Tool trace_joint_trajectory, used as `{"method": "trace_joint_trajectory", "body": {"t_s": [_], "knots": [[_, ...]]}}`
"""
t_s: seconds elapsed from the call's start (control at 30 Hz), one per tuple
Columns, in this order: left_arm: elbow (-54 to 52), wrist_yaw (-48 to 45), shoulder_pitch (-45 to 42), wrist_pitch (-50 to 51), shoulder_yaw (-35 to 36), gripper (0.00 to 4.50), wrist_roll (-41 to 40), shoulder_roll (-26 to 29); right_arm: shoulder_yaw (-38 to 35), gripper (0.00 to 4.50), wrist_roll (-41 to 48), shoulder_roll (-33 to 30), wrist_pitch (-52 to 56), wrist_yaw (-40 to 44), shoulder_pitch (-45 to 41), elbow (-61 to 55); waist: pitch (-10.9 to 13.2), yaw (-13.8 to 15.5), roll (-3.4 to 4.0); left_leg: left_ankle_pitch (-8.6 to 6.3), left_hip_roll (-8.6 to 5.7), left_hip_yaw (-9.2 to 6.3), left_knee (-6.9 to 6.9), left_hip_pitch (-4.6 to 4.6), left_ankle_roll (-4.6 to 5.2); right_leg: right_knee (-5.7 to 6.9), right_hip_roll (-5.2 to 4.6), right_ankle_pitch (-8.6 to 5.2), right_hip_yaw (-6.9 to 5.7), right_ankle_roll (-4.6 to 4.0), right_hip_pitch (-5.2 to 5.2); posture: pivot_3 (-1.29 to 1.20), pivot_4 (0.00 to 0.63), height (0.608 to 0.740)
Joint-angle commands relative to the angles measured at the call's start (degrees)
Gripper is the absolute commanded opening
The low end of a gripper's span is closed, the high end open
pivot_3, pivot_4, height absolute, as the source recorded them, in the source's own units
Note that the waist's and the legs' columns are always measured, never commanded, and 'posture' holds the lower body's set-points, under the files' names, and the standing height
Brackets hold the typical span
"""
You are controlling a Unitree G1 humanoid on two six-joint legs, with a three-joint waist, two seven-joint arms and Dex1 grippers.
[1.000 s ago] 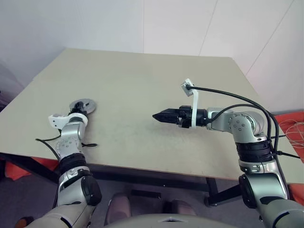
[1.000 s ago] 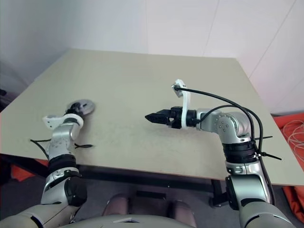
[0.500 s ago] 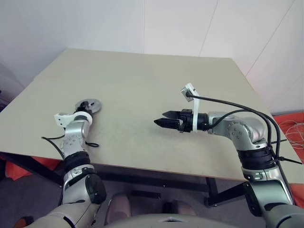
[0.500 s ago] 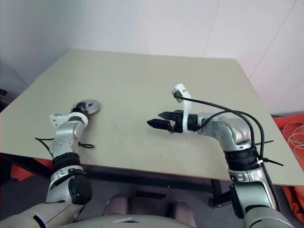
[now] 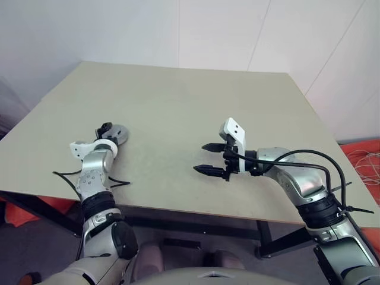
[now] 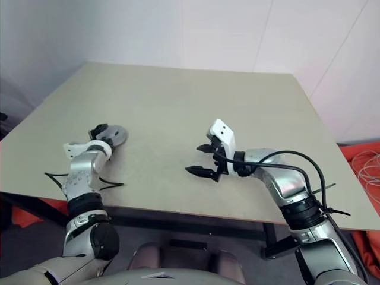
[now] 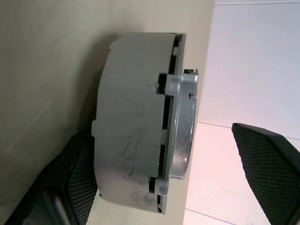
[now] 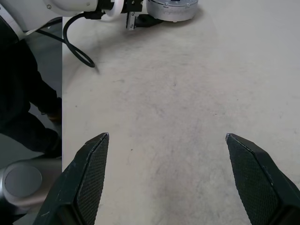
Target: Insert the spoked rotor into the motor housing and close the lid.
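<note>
The closed motor housing (image 7: 140, 122) sits on the beige bench (image 5: 178, 107) near its left edge, lid (image 7: 180, 126) on top. The left pincer (image 5: 105, 128) is right at it, fingers (image 7: 267, 164) spread wide to either side without gripping. Well apart, the right pincer (image 5: 208, 158) hangs over bare bench with its fingers also spread and nothing between them.
</note>
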Motion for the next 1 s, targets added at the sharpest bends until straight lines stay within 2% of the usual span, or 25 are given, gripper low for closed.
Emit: {"method": "trace_joint_trajectory", "body": {"t_s": [0.03, 0.33, 0.53, 0.63, 0.8, 0.9, 1.0], "knots": [[-6.92, 3.93, 1.21, 0.73, -0.91, 4.48, -2.17, -1.7, -1.29, 4.5, -0.32, -0.14, -1.47, 0.72, -0.34, -1.61, 0.0, -0.04, 0.0, -0.01, 0.0, 0.0, 0.0, 0.0, 0.03, 0.0, 0.0, 0.06, 0.0, -0.11, 0.01, 0.0, 0.0, 0.74], [-16.77, 12.24, 5.85, 2.38, -5.35, 4.48, -2.7, -5.65, -1.6, 4.5, -1.56, -0.39, -2.52, 1.77, -0.59, -0.37, 0.0, -0.08, 0.0, -0.04, 0.0, 0.01, 0.05, 0.05, 0.07, -0.01, -0.01, -0.1, -0.01, 0.15, 0.07, 0.0, 0.0, 0.74], [-19.41, 10.95, 7.76, 8.23, -13.7, 4.48, 2.58, -2.81, -2.06, 4.5, -2.87, -0.4, -4.36, 2.03, -0.17, 0.92, 0.0, -0.07, 0.0, -0.04, 0.02, 0.01, 0.06, 0.06, 0.07, -0.01, 0.0, -0.11, -0.05, 0.18, 0.08, 0.0, 0.0, 0.74], [-20.11, 5.26, 7.74, 12.96, -19.7, 4.48, 8.19, 2.92, -2.75, 4.5, -3.28, -0.5, -5.47, 1.79, 0.45, 1.5, 0.0, -0.15, 0.0, -0.04, 0.03, 0.01, 0.06, 0.07, 0.07, -0.01, 0.01, -0.11, -0.06, 0.18, 0.06, 0.0, 0.0, 0.74], [-21.1, -10.45, 7.8, 16.39, -30.96, 4.48, 20.28, 15.23, -4.86, 4.5, -3.04, -0.41, -6.76, 1.61, 0.95, 3.18, 0.01, -0.19, 0.14, -0.04, 0.03, 0.01, 0.03, 0.05, 0.08, -0.02, 0.0, -0.11, -0.09, 0.18, 0.0, 0.0, 0.0, 0.74], [-23.29, -27.34, 7.65, 13.26, -43.06, 4.48, 32.74, 26.85, -6.22, 4.5, -3.79, -0.76, -8.67, 1.25, 1.76, 4.62, 0.04, -0.2, 0.19, -0.06, 0.05, 0.02, 0.02, 0.04, 0.11, -0.02, 0.0, -0.12, -0.09, 0.16, -0.03, 0.0, 0.0, 0.74], [-21.18, -37.3, 7.64, 6.41, -46.19, 4.48, 39.99, 31.9, -7.29, 4.5, -4.39, -1.1, -9.95, 1.2, 2.28, 5.77, 0.07, -0.23, 0.48, -0.07, -0.01, 0.05, 0.0, 0.06, 0.13, -0.03, -0.05, -0.12, -0.04, 0.14, -0.02, 0.0, 0.0, 0.74]]}}
